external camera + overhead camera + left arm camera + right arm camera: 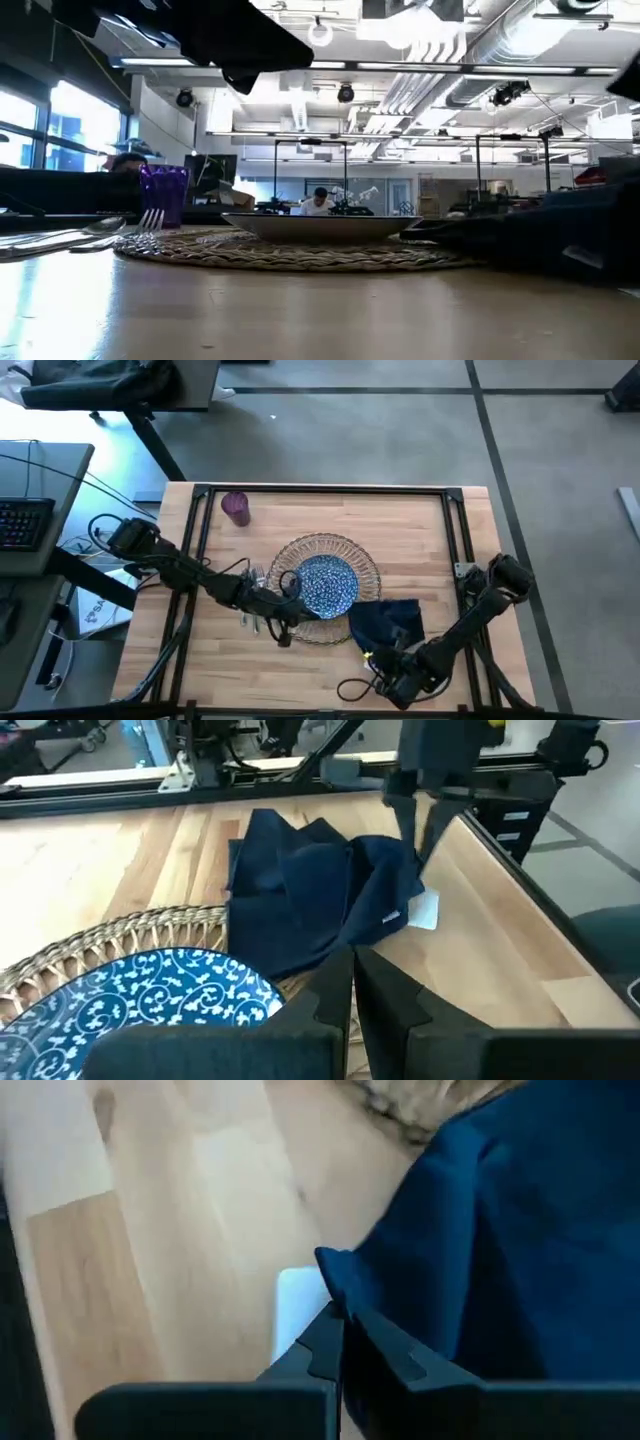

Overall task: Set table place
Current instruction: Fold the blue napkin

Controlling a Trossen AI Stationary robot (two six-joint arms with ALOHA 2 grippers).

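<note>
Napkin (388,622) crumpled navy cloth; charger (362,564) round woven wicker.

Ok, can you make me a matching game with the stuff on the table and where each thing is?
Things:
1. blue plate
2. navy napkin
3. purple cup
4. cutlery

Places:
A. alone near the table's far edge
B. on the wicker charger
C. on the wood by the charger's left side
D. bunched up at the charger's right, over its edge

Pairs: 1-B, 2-D, 3-A, 4-C
</note>
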